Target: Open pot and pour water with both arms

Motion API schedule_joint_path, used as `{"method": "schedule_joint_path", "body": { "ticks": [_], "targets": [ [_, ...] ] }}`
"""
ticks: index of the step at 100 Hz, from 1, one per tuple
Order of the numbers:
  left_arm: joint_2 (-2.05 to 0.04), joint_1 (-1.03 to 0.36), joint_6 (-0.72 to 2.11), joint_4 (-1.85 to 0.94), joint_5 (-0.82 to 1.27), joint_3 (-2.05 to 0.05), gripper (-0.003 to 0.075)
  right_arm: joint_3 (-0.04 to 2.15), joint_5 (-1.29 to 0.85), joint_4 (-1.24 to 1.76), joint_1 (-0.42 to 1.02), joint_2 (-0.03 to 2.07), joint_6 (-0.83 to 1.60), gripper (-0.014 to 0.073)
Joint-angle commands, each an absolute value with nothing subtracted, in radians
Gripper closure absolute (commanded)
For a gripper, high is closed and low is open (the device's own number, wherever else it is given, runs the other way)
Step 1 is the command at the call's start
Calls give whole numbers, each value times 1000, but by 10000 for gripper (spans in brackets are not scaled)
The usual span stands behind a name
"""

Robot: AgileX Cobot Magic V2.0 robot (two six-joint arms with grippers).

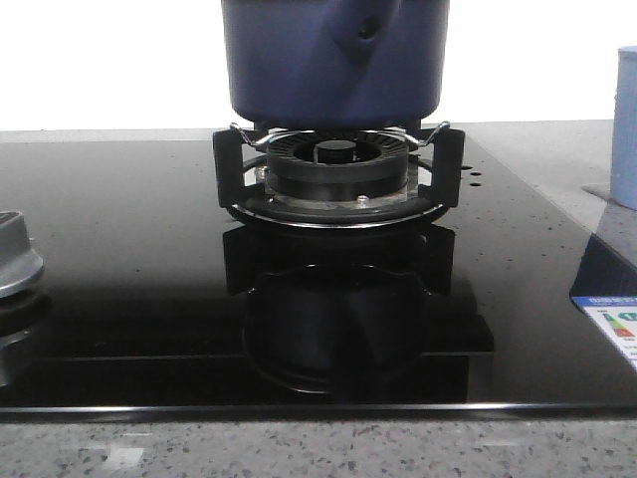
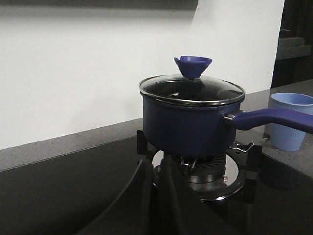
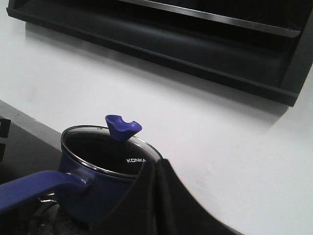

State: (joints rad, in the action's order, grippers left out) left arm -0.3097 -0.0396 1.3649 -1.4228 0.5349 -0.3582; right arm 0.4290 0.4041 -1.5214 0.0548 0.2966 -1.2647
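Observation:
The dark navy pot (image 1: 333,60) stands on the gas burner (image 1: 336,169) at the back middle of the hob. In the left wrist view the pot (image 2: 186,122) carries a glass lid (image 2: 190,90) with a blue cone knob (image 2: 192,65), and its long handle (image 2: 274,117) points toward the pale blue cup (image 2: 290,120). My left gripper (image 2: 154,164) is shut and empty, low over the hob, short of the pot. My right gripper (image 3: 160,164) is shut and empty beside the pot's rim (image 3: 93,191), apart from the knob (image 3: 122,127). Neither gripper shows in the front view.
The black glass hob (image 1: 119,249) spans the counter. A grey control knob (image 1: 15,259) sits at its left edge, an energy label (image 1: 612,324) at its right. The pale blue cup (image 1: 625,124) stands on the counter at the right. A dark shelf (image 3: 195,39) hangs on the wall above.

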Motion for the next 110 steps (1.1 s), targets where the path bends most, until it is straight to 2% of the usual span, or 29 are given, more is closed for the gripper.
{"method": "schedule_joint_path", "body": {
  "ticks": [1,51,69,76,95,102,110],
  "targets": [
    [-314,-38,1355,-1471,515,-380,741,452,382,-1499,54,305,-1267,657],
    [-314,-38,1355,-1467,517,-380,741,452,382,-1499,54,305,-1267,657],
    [-314,-38,1337,-1333,413,-380,741,452,380,-1499,54,305,-1267,657],
    [-314,-38,1121,-1132,335,-380,741,452,380,-1499,54,305,-1267,657],
    [-314,-40,233,-183,263,-371,741,452,380,-1499,54,305,-1267,657],
    [-314,-40,55,12,208,-339,741,452,380,-1499,54,305,-1267,657],
    [-298,-40,-46,112,93,-270,741,452,380,-1499,54,305,-1267,657]
  ]
}}
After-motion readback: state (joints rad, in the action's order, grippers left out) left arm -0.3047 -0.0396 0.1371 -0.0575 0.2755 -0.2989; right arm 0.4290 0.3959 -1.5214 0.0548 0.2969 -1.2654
